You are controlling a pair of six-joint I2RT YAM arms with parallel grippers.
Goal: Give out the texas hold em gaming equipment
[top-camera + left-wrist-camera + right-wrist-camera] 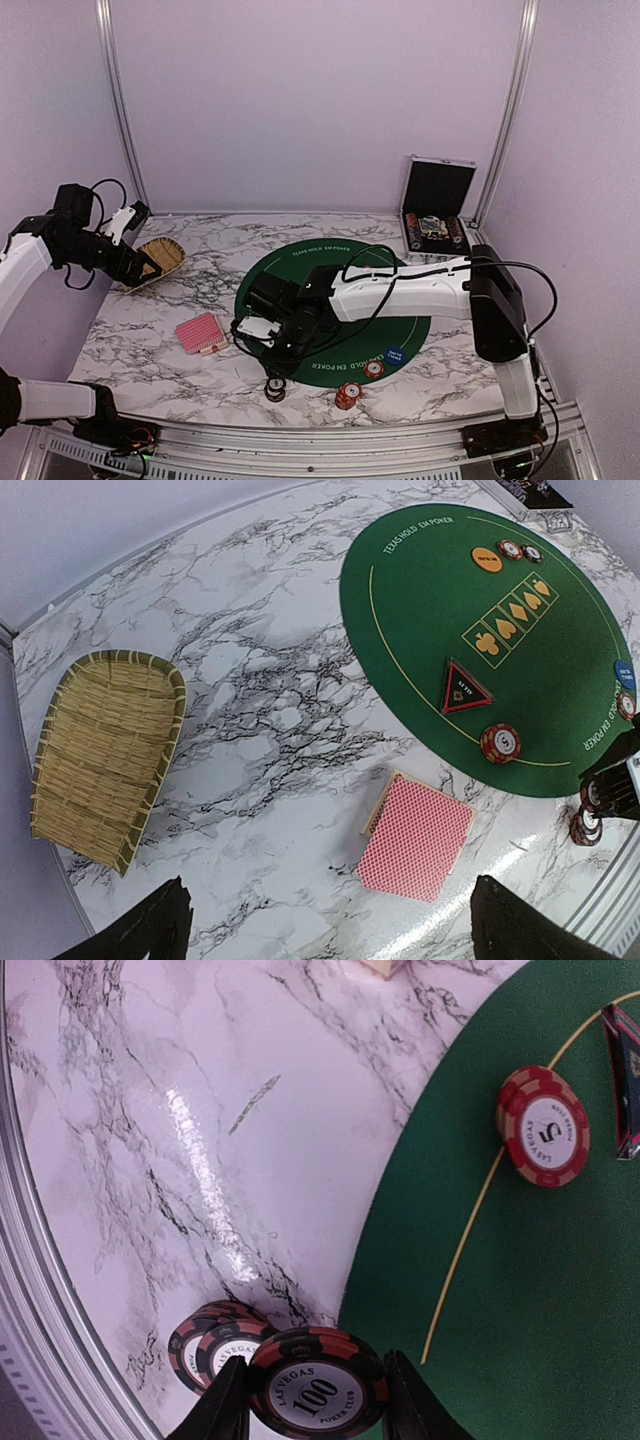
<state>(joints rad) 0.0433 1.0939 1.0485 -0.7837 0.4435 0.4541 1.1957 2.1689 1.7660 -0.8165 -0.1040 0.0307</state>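
**Item: 100 chip (pixel 318 1385).** The right gripper (pixel 315 1410) is pinching it by the rim, jaws closed on it. It is holding the chip just above a chip stack (pixel 212 1345), which is sitting on the marble (pixel 150 1160) beside the mat (pixel 520 1290).

**Left gripper (pixel 325 935).** It is hanging wide open and empty, with the cards (pixel 415 837) lying off to one side.

**Step, as judged:** chips are being dealt out to places.

**Next move:** it is calling for lowering the chip squarely onto the stack or carrying it clear. A tilted release is risking a toppled pile.
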